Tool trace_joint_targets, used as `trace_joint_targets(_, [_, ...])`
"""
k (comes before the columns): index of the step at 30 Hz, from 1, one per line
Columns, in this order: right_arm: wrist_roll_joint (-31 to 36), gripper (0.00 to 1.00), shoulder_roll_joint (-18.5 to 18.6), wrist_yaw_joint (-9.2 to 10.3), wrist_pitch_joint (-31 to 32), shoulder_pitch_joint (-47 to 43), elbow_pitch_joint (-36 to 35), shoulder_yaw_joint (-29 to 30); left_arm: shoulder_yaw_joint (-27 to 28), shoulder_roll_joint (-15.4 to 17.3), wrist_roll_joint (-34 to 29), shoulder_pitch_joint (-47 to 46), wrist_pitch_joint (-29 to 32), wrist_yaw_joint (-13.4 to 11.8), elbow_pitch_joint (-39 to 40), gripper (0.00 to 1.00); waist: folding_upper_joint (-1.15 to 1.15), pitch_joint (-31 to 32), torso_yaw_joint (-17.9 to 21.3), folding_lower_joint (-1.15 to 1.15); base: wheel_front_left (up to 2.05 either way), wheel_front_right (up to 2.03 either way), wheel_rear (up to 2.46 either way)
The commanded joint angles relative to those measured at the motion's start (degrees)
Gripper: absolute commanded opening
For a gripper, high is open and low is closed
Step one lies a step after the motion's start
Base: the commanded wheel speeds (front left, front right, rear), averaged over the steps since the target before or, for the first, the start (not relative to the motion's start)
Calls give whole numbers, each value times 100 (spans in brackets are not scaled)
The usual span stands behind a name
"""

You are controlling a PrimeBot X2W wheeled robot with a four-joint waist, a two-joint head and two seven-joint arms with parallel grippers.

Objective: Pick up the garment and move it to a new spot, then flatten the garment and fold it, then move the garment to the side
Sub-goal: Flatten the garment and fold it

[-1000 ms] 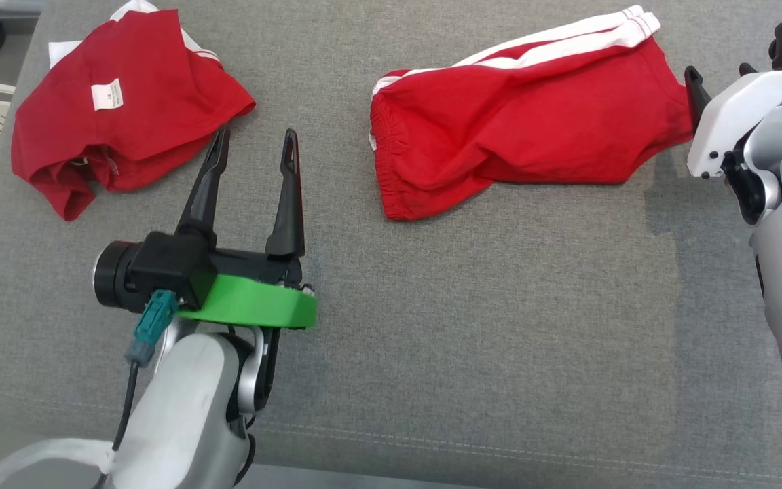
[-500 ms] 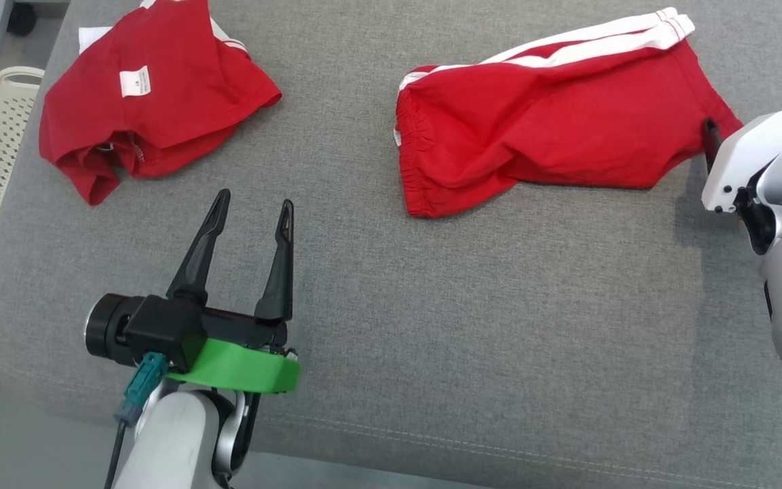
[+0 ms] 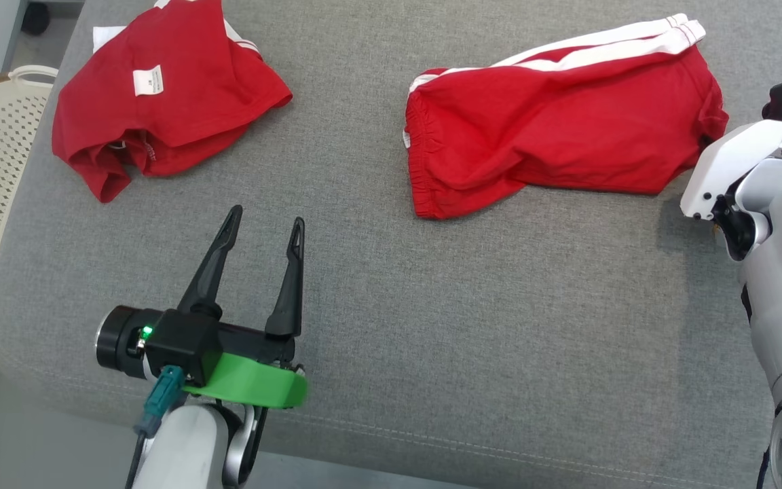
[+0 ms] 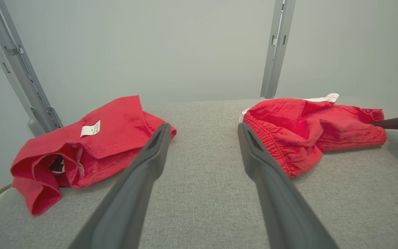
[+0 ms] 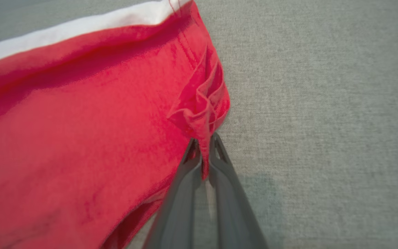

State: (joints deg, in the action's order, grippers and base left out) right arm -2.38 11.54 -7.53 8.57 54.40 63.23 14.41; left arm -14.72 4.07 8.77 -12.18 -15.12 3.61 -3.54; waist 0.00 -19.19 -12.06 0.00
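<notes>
The right end effector (image 5: 204, 147) pinches a puckered fold at the edge of the red garment (image 5: 81, 138). Its white stripe (image 5: 64, 29) runs along the top. Grey fabric surface (image 5: 323, 103) lies beneath.

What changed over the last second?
The right hand closed on the leg-hem corner of the red shorts, pinching the fabric. The left hand stayed open above the grey cushion; the other red garment lies as before.

Head overhead; left wrist low; right close; shorts (image 3: 554, 129) shared.
</notes>
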Motion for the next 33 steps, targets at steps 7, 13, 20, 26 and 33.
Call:
trace_joint_targets(7, [43,0,-94,8,-267,-227,77,131,58,2,-178,137,-6,34,-466,100,0,308,98,0,0,0,0])
trace_joint_targets(13, [-119,0,-342,8,-489,-657,95,358,136,1,-119,224,-6,23,-823,100,0,750,241,0,0,0,0])
trace_joint_targets(20, [-179,0,-548,8,-660,-1286,42,454,106,7,-28,494,-6,81,-1106,100,0,1332,443,0,0,0,0])
trace_joint_targets(26, [95,100,-573,8,-643,-1608,-9,491,59,25,39,710,-5,108,-1247,100,0,1588,555,0,0,0,0])
trace_joint_targets(33, [469,100,-693,8,-1048,-1860,-249,373,123,-9,205,872,-2,-44,-1375,100,0,1793,622,0,0,0,0])
